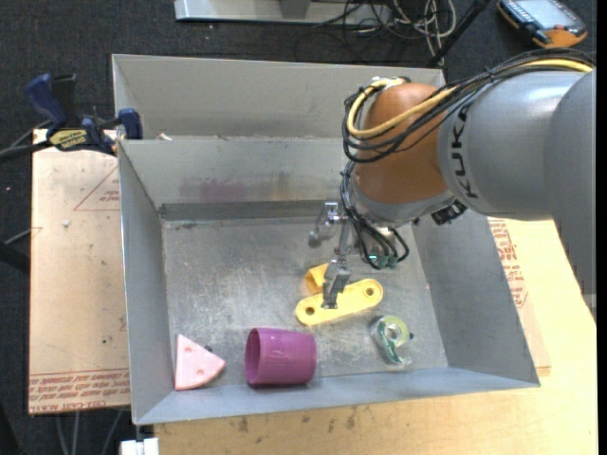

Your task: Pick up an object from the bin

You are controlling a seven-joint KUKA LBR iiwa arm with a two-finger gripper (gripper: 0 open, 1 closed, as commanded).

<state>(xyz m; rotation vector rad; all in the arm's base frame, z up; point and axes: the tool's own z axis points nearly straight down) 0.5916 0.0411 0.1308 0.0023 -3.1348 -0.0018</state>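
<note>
My gripper (332,290) reaches down into the middle of the bin, its fingertips right on a flat yellow plastic piece (353,301) that lies on the floor. A finger stands at the piece's left part, between its small upper lobe and its long lower bar. Whether the piece is pinched I cannot make out. A small green and clear ring-shaped thing (390,337) lies just to the right and nearer the front. A purple cup (280,356) lies on its side to the front left of the gripper.
A pink wedge-shaped block (195,363) rests in the front left corner. The arm with its orange cover and cables hangs over the bin's right back part. The back left part of the bin floor is bare.
</note>
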